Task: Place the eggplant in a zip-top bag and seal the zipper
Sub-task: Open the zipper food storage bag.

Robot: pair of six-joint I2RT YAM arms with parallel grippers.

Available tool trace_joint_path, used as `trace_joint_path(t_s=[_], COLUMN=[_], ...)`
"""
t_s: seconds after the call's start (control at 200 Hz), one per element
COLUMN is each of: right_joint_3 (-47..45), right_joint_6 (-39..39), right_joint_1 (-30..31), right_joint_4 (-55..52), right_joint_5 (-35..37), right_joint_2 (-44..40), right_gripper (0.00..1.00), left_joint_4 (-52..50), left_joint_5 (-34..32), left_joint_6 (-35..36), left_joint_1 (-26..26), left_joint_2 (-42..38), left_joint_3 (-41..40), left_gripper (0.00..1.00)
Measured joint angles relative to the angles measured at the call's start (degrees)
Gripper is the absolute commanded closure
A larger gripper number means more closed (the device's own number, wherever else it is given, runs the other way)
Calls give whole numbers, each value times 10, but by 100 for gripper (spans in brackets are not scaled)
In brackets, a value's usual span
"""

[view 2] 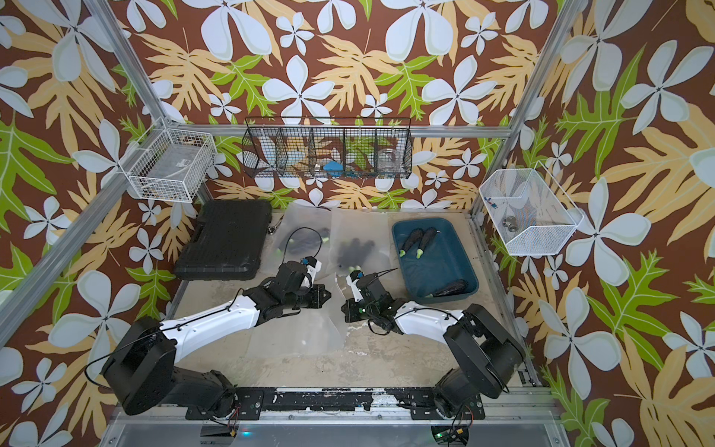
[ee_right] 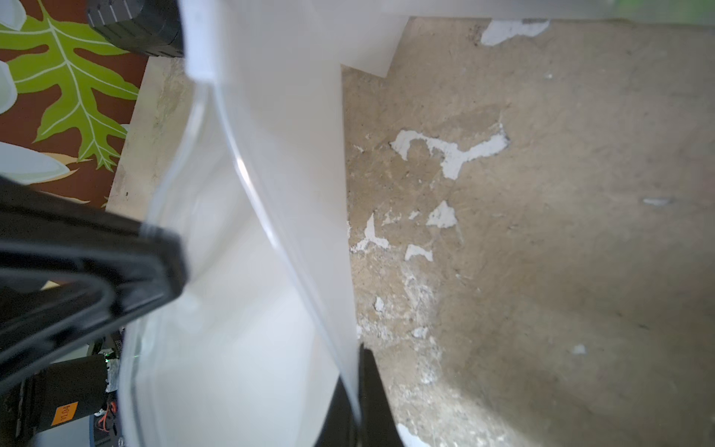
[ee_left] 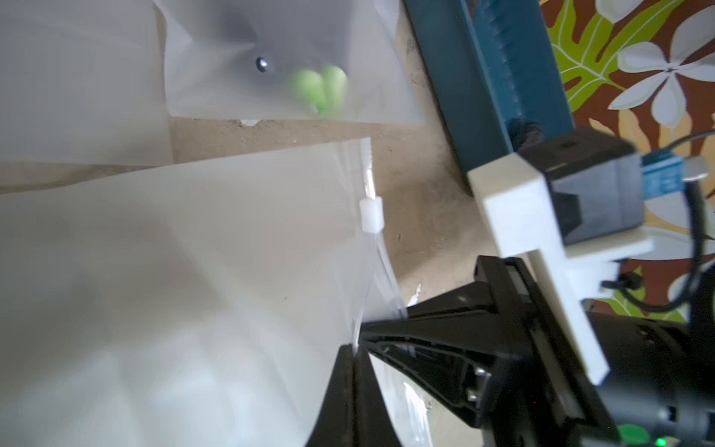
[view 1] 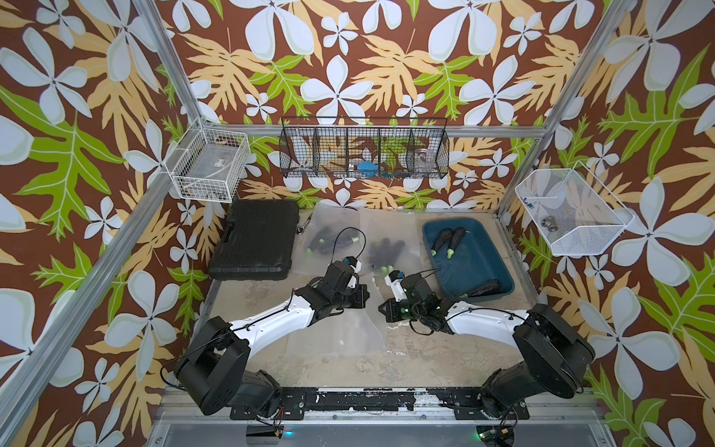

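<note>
- Eggplants (view 1: 441, 240): three lie loose in the blue tub (view 1: 478, 267) at two o'clock. Two are side by side at its far end and one (view 1: 485, 288) lies against its near wall.
- Bags: three. Two full bags (view 1: 329, 240) at twelve o'clock hold dark eggplants, too blurred to count. The centre bag (view 1: 348, 333) has its zipper edge raised, with one white slider (ee_left: 371, 214) on it.
- Left gripper (ee_left: 354, 350): jaws together, pinching that zipper edge.
- Right gripper (ee_right: 358, 356): jaws together on the same edge, just beside the left one.
- Case (view 1: 255, 240): one, black, at ten o'clock, close beside the left full bag.
- Baskets (view 1: 363, 151): three, on the walls.
- Table (view 1: 348, 371): bare from five to seven o'clock, with a narrow bare strip between the centre bag and the tub.
</note>
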Motion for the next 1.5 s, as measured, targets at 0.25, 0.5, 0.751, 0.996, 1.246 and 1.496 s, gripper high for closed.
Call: trace_joint_path(t_s=[0.25, 0.5, 0.751, 0.996, 1.246, 1.496], right_joint_3=[2, -3, 0, 28, 55, 60], right_joint_6=[45, 94, 112, 58, 18, -33], right_joint_1=[29, 39, 16, -2, -10, -57], right_joint_4=[6, 22, 22, 1, -8, -59], right_joint_5=[1, 32, 45, 34, 1, -23], right_joint_2=[-27, -37, -39, 15, 61, -32], right_gripper=[100, 100, 100, 97, 65, 51], left_joint_4=[-17, -22, -54, -87, -99, -105], left_joint_5=[-24, -36, -43, -18, -13, -45], left_joint_6=[13, 16, 18, 45, 58, 67], left_joint_1=[-13, -31, -36, -36, -36, -36], left_joint_2=[28, 37, 11, -2, 39, 97], left_joint_3=[16, 20, 11, 69, 76, 109], left_gripper=[76, 67, 100, 100, 100, 100])
